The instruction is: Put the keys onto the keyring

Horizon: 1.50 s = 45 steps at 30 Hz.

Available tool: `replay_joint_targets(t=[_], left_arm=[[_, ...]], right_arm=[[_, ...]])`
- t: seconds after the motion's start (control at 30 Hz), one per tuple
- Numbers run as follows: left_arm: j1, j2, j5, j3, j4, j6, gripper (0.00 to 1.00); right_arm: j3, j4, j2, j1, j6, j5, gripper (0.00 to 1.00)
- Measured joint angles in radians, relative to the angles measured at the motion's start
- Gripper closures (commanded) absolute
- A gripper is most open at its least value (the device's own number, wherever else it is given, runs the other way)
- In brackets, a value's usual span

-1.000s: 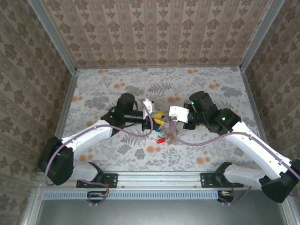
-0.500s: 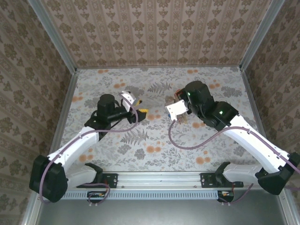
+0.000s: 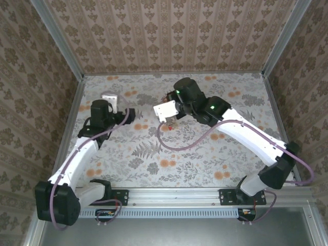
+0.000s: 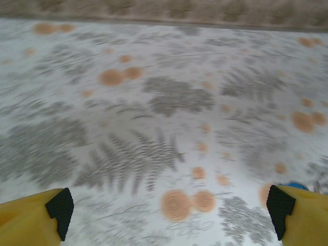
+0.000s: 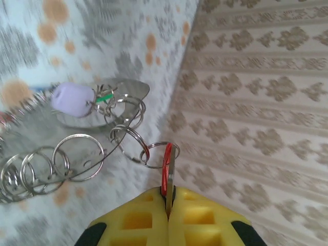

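Observation:
My right gripper [image 5: 167, 197] is shut on a red-headed key [image 5: 166, 166], held edge-on above the table. From that key hangs a chain of silver split rings [image 5: 128, 141], a lavender tag [image 5: 73, 99], a green bit [image 5: 105, 97] and a flat grey metal plate with a hole in it, the keyring [image 5: 110, 155]. In the top view the right gripper [image 3: 170, 122] holds this bunch [image 3: 166, 128] over the middle back of the table. My left gripper [image 4: 169, 220] is open over bare table with nothing between its pads [image 4: 59, 207]. A bit of blue [image 4: 296, 185] peeks out beside its right finger. The left gripper [image 3: 125, 115] sits at the left.
The floral table [image 3: 154, 159] is walled on three sides by patterned panels [image 3: 169, 36]. The right wrist view shows a wall [image 5: 256, 87] close behind the bunch. A metal rail [image 3: 169, 197] runs along the near edge.
The left arm has swung away to the left and back. The right arm has lifted the bunch higher and moved it left and toward the back.

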Motion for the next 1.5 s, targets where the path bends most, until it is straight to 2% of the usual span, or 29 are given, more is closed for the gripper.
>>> replay_joint_targets(t=[0.13, 0.23, 0.4, 0.53, 0.73, 1.03, 1.2, 1.33, 1.5], left_arm=[[0.093, -0.03, -0.052, 0.008, -0.074, -0.04, 0.0], [0.129, -0.048, -0.057, 0.007, -0.098, -0.052, 0.0], [0.135, -0.048, -0.059, 0.001, -0.11, -0.056, 0.0], [0.135, -0.014, -0.049, -0.001, -0.109, -0.064, 0.0], [0.135, 0.046, -0.018, -0.022, -0.088, -0.09, 0.0], [0.126, 0.133, 0.037, -0.027, -0.018, -0.108, 0.0], [0.088, 0.179, 0.024, -0.027, -0.01, -0.108, 0.0], [0.069, 0.186, -0.03, -0.018, -0.034, -0.105, 0.0], [0.04, 0.181, -0.183, 0.011, -0.065, -0.068, 0.0]], right_arm=[[0.037, 0.013, 0.083, 0.011, 0.251, -0.075, 1.0], [0.038, 0.013, 0.13, -0.008, 0.413, -0.115, 1.0], [-0.038, 0.082, 0.168, -0.126, 0.625, -0.205, 1.0], [-0.148, 0.133, 0.18, -0.229, 0.699, -0.243, 1.0], [-0.269, 0.166, 0.217, -0.346, 0.71, -0.219, 1.0], [-0.339, 0.117, 0.303, -0.474, 0.62, -0.043, 1.0], [-0.421, 0.111, 0.323, -0.518, 0.533, 0.076, 0.73], [-0.468, 0.115, 0.317, -0.521, 0.518, 0.142, 0.59], [-0.529, 0.089, 0.204, -0.526, 0.563, 0.155, 0.55]])
